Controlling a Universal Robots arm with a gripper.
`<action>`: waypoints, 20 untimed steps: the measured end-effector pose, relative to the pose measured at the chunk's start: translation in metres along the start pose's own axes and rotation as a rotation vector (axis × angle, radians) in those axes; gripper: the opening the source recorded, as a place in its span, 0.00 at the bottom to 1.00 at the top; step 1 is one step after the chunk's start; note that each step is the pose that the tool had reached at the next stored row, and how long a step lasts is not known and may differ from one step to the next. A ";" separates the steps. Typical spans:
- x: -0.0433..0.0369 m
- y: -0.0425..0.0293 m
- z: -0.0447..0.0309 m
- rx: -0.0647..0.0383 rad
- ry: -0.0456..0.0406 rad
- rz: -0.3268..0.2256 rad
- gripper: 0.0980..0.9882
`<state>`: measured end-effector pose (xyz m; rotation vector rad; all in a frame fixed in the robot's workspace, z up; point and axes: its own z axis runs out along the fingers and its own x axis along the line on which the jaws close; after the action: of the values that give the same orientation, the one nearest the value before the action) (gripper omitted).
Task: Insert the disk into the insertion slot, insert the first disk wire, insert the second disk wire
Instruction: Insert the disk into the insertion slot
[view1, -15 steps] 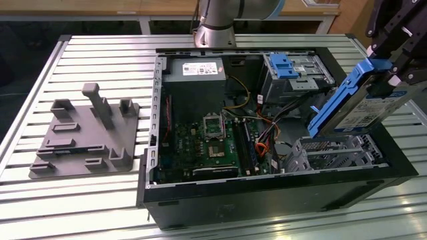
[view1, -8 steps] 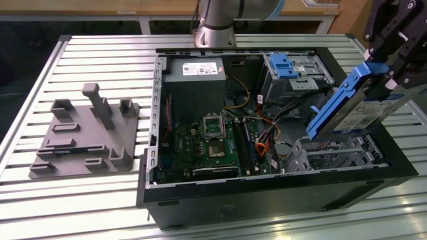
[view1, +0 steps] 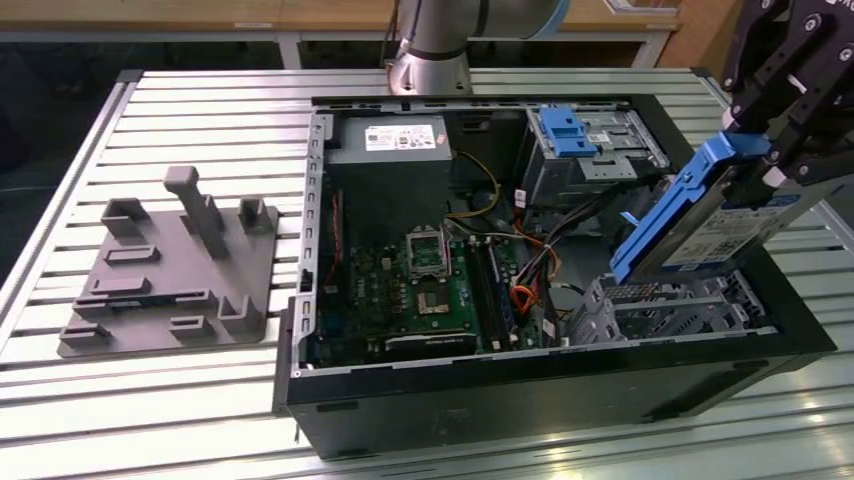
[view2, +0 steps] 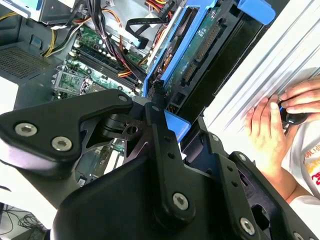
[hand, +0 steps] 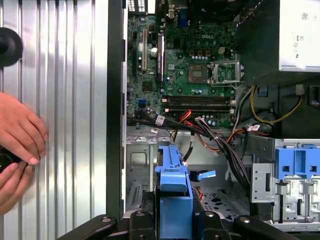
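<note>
Step in hand: the first one, by my reading. The disk is not yet in the insertion slot, and no wire is plugged into it.

Claw: your gripper is closed on the disk's upper end, with the fingers clamped across its blue carrier.

Disk: in the air and tilted, with its lower end pointing down at the slot. It hangs over the near corner of the computer case, on the exterior view's right. I cannot tell whether its lower end touches the slot's rim.

Slot: the perforated silver cage inside that same corner of the case. I see nothing in it.

Wires: a bundle of black and orange cables runs between the motherboard and the slot. I cannot tell which of them are the disk wires.

Next move calls for: in my judgement, you need to line the carrier's long edges up with the cage walls and take out the tilt, so it slides in rather than jams.

Watch: the cables lie just beside the slot and could snag. A person's hands hold a black device well away from the case wall.

Elsewhere: the blue-latched cage sits at the case's far edge. The grey fixture stands near the table's edge on the exterior view's left, well apart.
</note>
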<state>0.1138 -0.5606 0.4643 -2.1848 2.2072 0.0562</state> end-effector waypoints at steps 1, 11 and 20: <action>0.0000 0.0000 0.0007 0.000 0.0000 0.000 0.30; 0.0003 0.0000 0.0063 0.000 0.0003 0.000 0.30; 0.0006 0.0000 0.0103 0.000 0.0006 -0.001 0.30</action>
<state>0.1138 -0.5607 0.4540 -2.1863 2.2065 0.0557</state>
